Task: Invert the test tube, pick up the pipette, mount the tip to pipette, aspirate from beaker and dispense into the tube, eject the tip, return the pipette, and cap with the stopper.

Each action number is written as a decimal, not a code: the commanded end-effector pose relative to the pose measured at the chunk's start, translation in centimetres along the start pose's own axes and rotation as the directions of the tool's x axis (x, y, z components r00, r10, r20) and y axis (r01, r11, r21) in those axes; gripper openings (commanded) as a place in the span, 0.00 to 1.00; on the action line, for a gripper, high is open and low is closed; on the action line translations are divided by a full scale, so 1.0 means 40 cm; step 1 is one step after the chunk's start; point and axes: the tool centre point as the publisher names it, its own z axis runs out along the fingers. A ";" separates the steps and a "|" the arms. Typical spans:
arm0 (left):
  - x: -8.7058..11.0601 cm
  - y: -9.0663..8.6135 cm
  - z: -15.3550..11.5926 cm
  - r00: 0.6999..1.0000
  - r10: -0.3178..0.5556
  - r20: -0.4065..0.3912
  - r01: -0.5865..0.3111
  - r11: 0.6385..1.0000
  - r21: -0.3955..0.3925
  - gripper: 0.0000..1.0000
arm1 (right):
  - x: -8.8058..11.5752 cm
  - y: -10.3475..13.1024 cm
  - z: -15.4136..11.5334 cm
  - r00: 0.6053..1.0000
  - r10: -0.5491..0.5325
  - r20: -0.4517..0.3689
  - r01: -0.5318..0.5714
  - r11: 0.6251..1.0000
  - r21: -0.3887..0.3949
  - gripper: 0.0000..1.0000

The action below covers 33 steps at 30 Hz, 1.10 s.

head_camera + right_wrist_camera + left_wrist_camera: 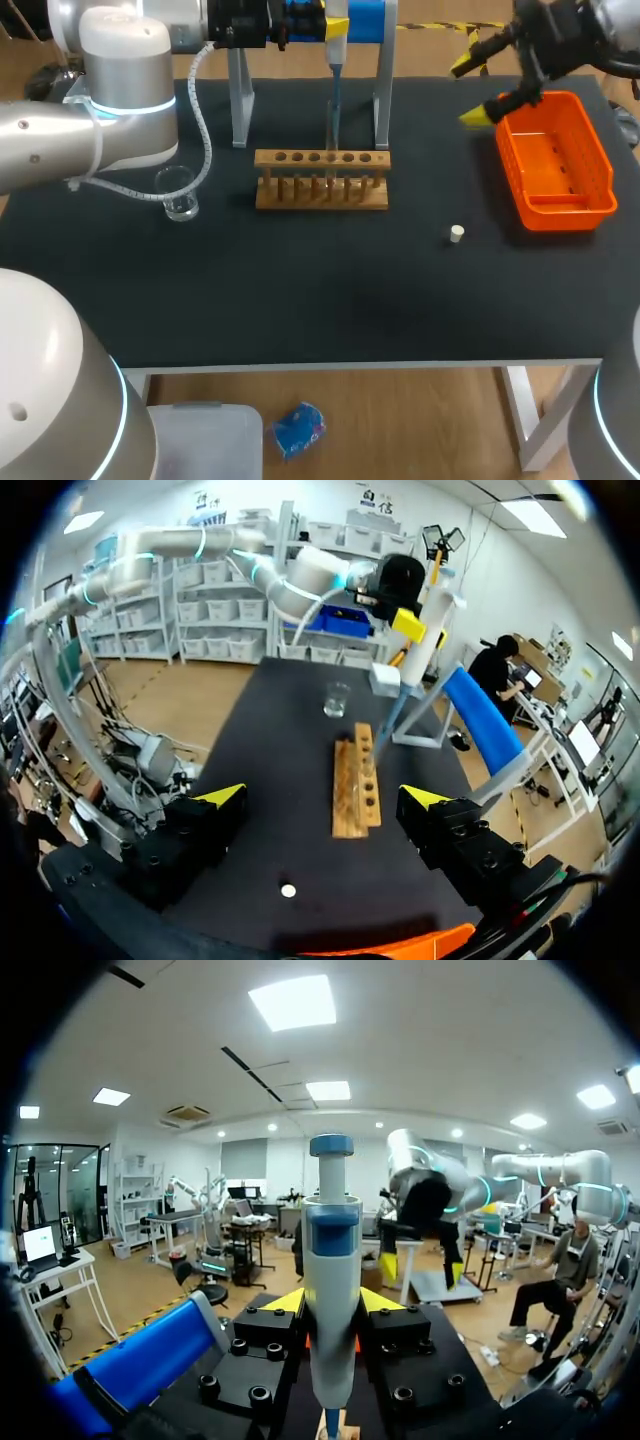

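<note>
**Firmly pinched pipette hangs above the tube rack**

Broadly, the black counter [300, 300] carries everything. The left arm [120, 100] is the bulkiest thing on it and comes in over the far corner. The left claw [337, 28] is pressed onto the pipette [332, 1280] from two sides. One yellow tip sits on each flank of the white barrel, and the blue plunger cap stands above the fingers. The pipette is upright, and its slim blue lower end points straight down from the claw.

The right arm [545, 1168] comes in from the opposite far corner. The right claw [322, 796] is spread wide, pinches nothing and is held off the counter.

A stand [365, 20] with a blue top bar and two grey legs rises just behind the left claw, and the pipette hangs between those legs. An orange basket [565, 215] lies just beside and below the right claw.

The wooden rack [322, 192], with its row of holes, sits directly under the left claw and well ahead of the right claw. The pipette's end points at its middle holes, though I cannot tell whether it touches anything there.

A clear beaker [179, 195] stands off to the side of the left claw, near the left arm and apart from the rack. The small pale stopper [456, 234] lies on bare counter between the right claw and the rack, touching neither.
</note>
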 end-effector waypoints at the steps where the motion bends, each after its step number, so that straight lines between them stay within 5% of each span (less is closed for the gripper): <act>1: 0.001 -0.002 0.001 1.000 -0.001 0.003 0.001 1.000 -0.002 0.00 | -0.007 -0.038 0.067 0.998 -0.002 0.061 0.002 1.000 0.002 1.00; 22: 0.001 -0.002 0.001 1.000 -0.001 0.003 0.001 1.000 -0.002 0.00 | -0.157 -0.103 0.249 0.998 0.019 -0.057 -0.022 0.999 -0.045 1.00; 33: 0.001 -0.002 0.001 1.000 -0.001 0.003 0.001 1.000 -0.002 0.00 | -0.163 -0.096 0.283 0.998 0.018 -0.067 -0.022 0.998 -0.067 1.00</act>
